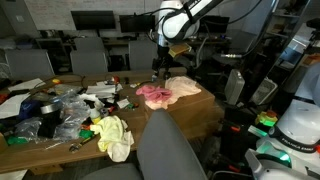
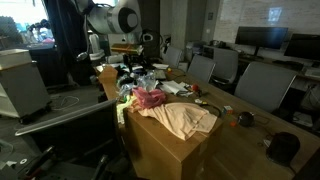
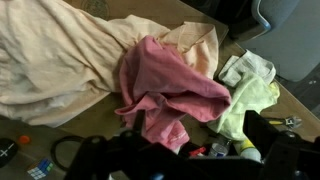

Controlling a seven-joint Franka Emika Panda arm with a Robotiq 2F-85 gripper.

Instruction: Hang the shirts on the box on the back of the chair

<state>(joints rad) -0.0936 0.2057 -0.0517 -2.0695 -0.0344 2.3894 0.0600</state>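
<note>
A pink shirt [image 1: 153, 95] and a peach shirt [image 1: 186, 88] lie crumpled on a cardboard box [image 1: 205, 112]; both also show in an exterior view, pink [image 2: 150, 98] and peach [image 2: 186, 120], on the box [image 2: 155, 150]. My gripper [image 1: 160, 68] hangs above the pink shirt, apart from it. In the wrist view the pink shirt [image 3: 160, 90] lies over the peach shirt [image 3: 55, 60], with my dark fingers [image 3: 198, 150] spread wide and empty below them. A grey chair back [image 1: 170, 145] stands in the foreground.
A yellow-green cloth [image 1: 114, 136] lies beside the box and shows in the wrist view [image 3: 245, 100]. The long table [image 1: 40, 140] is cluttered with bags, bottles and papers. Office chairs [image 1: 90, 62] line its far side. Another chair [image 2: 70, 125] stands by the box.
</note>
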